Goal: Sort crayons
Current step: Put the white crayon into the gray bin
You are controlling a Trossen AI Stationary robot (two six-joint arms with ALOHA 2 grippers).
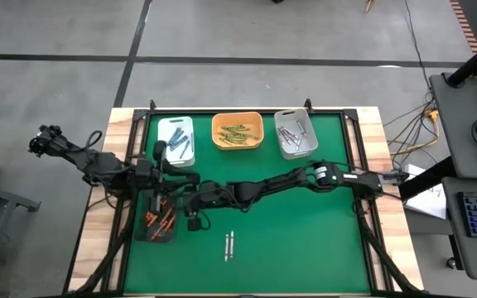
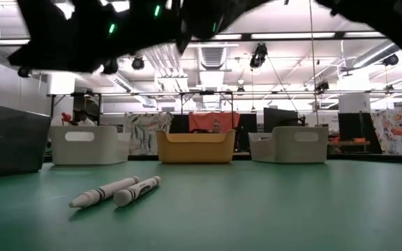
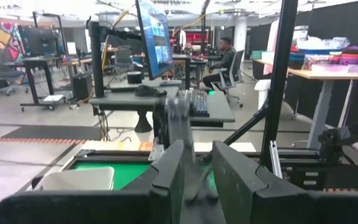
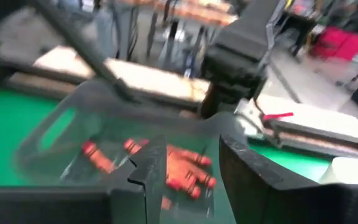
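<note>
Red-orange crayons [image 4: 179, 168] lie in a dark tray [image 1: 157, 222] at the table's left, seen also in the high view as red-orange crayons [image 1: 159, 218]. My right gripper [image 4: 194, 180] reaches across the table to this tray's right rim and stands open, with nothing between its fingers; in the high view my right gripper [image 1: 185, 210] sits just right of the tray. Two grey-white crayons [image 1: 229, 245] lie side by side on the green mat; the low view shows these crayons [image 2: 115, 191] flat on the table. My left gripper [image 1: 161, 157] waits raised at the left, a narrow gap between its fingers [image 3: 169, 180].
Three trays stand along the far edge: a white one [image 1: 176, 141] with blue-grey crayons, a yellow one [image 1: 238, 131] with yellow-olive crayons, a grey one [image 1: 295, 134] with grey-white crayons. Bare green mat [image 1: 305, 240] lies at the near right. A person sits in the room beyond.
</note>
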